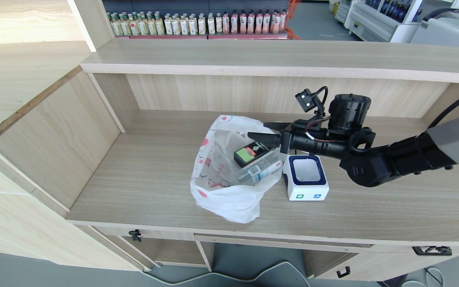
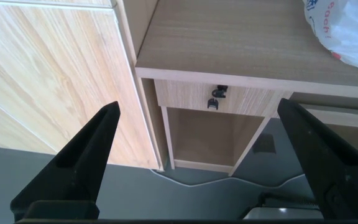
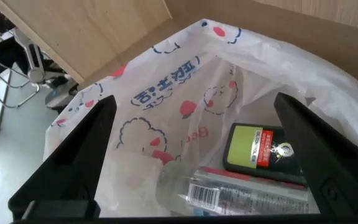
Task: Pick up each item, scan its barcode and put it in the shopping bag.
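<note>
Right hand (image 1: 259,132) open over the shopping bag (image 1: 221,191); both items inside the bag.

The shopping bag, white plastic with red and blue print, lies on the wooden bench (image 1: 150,175) with its mouth open. Inside the bag rest a black box with a green label (image 1: 248,154) and a clear bottle (image 1: 259,169) lying on its side, the two touching, with the box on the side away from the bench's front edge. The right hand hovers just above the bag's mouth with its fingers spread apart and nothing between them. A white scanner with a dark blue top rim (image 1: 307,177) stands just beside the bag, on the robot's right. The left hand (image 2: 199,106) is well apart from the bag, below the bench's front edge and facing a keyed drawer (image 2: 216,98); its fingers are spread wide and hold nothing.
</note>
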Robot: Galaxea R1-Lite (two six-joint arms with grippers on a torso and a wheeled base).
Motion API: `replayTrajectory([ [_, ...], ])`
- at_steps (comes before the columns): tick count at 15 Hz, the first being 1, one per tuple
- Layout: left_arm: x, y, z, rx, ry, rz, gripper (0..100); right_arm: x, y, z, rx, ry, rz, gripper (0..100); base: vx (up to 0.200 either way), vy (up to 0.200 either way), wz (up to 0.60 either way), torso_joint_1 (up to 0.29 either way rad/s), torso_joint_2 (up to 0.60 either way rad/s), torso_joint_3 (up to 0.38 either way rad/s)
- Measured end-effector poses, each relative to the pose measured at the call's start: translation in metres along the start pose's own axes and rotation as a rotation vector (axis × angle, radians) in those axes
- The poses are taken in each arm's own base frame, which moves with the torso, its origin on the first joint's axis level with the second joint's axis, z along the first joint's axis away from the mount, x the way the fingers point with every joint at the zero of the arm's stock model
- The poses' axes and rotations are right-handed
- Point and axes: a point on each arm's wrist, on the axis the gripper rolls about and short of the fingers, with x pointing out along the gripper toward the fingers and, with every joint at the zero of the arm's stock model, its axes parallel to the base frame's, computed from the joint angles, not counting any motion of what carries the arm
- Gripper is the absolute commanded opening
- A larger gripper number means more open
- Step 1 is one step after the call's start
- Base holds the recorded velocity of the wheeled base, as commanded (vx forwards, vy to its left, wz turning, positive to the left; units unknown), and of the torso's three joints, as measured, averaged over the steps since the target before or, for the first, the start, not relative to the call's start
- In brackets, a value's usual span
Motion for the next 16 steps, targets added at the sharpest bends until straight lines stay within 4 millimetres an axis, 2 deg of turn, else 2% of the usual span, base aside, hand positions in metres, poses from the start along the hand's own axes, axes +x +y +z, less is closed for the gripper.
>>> replayTrajectory([
  [3,0.0,0.0,0.0,0.0,0.0,0.0,100,-0.025,-0.011,0.017,-0.018,-0.023,-0.065,100,0.0,0.0,0.0,0.0,0.0,0.0],
  [6,0.0,0.0,0.0,0.0,0.0,0.001,100,-0.072,-0.008,0.041,-0.039,-0.043,-0.153,100,0.0,0.0,0.0,0.0,0.0,0.0],
  [8,0.0,0.0,0.0,0.0,0.0,0.0,100,-0.119,0.005,0.058,-0.061,-0.039,-0.235,100,0.0,0.0,0.0,0.0,0.0,0.0],
  [10,0.0,0.0,0.0,0.0,0.0,0.0,100,-0.183,0.019,0.066,-0.093,0.013,-0.424,100,0.0,0.0,0.0,0.0,0.0,0.0],
  [12,0.0,0.0,0.0,0.0,0.0,0.001,100,-0.24,0.044,0.059,-0.075,0.087,-0.676,100,0.0,0.0,0.0,0.0,0.0,0.0],
  [13,0.0,0.0,0.0,0.0,0.0,0.001,100,-0.264,0.062,0.048,-0.054,0.128,-0.803,100,0.0,0.0,0.0,0.0,0.0,0.0],
  [14,0.0,0.0,0.0,0.0,0.0,0.0,100,-0.281,0.078,0.038,-0.04,0.159,-0.927,100,0.0,0.0,0.0,0.0,0.0,0.0],
  [16,0.0,0.0,0.0,0.0,0.0,0.001,100,-0.301,0.111,0.02,-0.031,0.19,-1.115,100,0.0,0.0,0.0,0.0,0.0,0.0],
])
